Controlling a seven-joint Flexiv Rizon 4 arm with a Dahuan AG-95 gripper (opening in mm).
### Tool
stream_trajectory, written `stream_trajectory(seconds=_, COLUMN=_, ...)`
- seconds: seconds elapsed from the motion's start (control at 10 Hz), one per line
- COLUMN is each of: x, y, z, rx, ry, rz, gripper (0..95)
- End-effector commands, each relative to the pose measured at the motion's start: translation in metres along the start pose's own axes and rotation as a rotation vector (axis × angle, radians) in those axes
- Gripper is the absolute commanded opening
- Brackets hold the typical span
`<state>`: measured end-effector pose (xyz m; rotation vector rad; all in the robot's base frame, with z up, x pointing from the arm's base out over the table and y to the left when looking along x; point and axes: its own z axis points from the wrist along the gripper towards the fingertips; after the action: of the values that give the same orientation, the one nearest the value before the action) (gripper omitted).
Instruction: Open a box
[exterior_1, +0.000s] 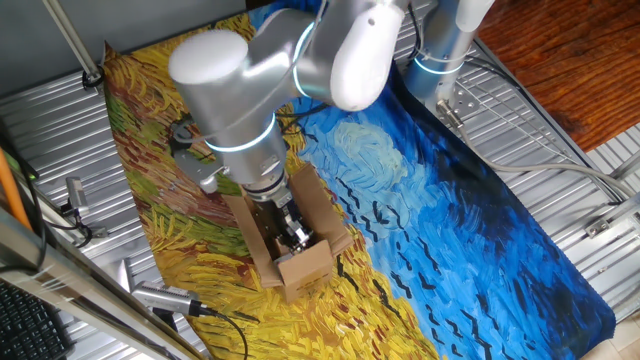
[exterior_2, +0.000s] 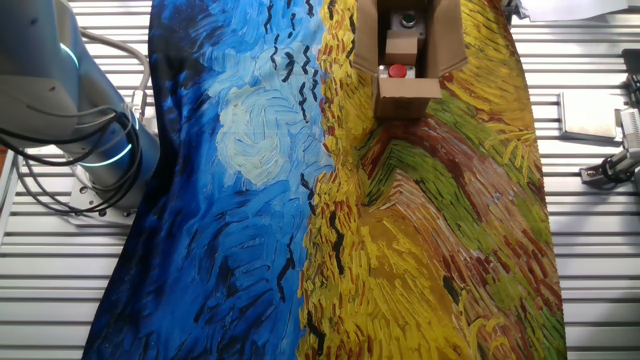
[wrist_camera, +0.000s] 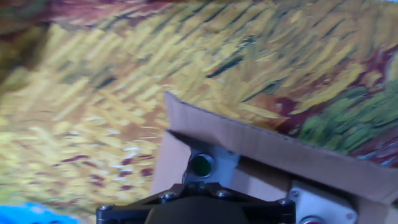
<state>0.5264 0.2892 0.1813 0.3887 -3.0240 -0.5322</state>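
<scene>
The box (exterior_1: 297, 238) is seen lying on the painted cloth (exterior_1: 420, 200) covering the surface, long axis running roughly 11 to 5 o'clock in one fixed view, flaps spread open. The jaws are above it, mostly hidden by the arm (exterior_1: 240, 110), so their spread can't be told. In the hand view a green button (wrist_camera: 200, 165) is made out; farther off, a red button (exterior_2: 398, 71) shows.

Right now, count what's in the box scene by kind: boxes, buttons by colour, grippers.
Cardboard box: 1, flaps spread open
Red button: 1
Green button: 1
Gripper: 1, above the box
Total: 4
</scene>
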Motion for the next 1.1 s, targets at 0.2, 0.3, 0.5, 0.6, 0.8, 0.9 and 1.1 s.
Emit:
stream_trajectory(seconds=0.2, x=0.001, y=0.013, z=0.000, rx=-0.016, ry=-0.007, rz=0.029, gripper=0.0)
stream_trajectory(seconds=0.3, x=0.000, y=0.015, z=0.002, rx=-0.015, ry=-0.008, rz=0.033, gripper=0.0)
stream_trajectory(seconds=0.5, x=-0.001, y=0.021, z=0.009, rx=-0.019, ry=-0.016, rz=0.055, gripper=0.0)
stream_trajectory(seconds=0.6, x=-0.002, y=0.022, z=0.011, rx=-0.022, ry=-0.020, rz=0.060, gripper=0.0)
stream_trajectory(seconds=0.8, x=-0.003, y=0.023, z=0.021, rx=-0.036, ry=-0.041, rz=0.071, gripper=0.0)
stream_trajectory(seconds=0.9, x=-0.005, y=0.022, z=0.029, rx=-0.046, ry=-0.057, rz=0.073, gripper=0.0)
stream_trajectory(seconds=1.1, x=-0.006, y=0.021, z=0.037, rx=-0.059, ry=-0.073, rz=0.078, gripper=0.0)
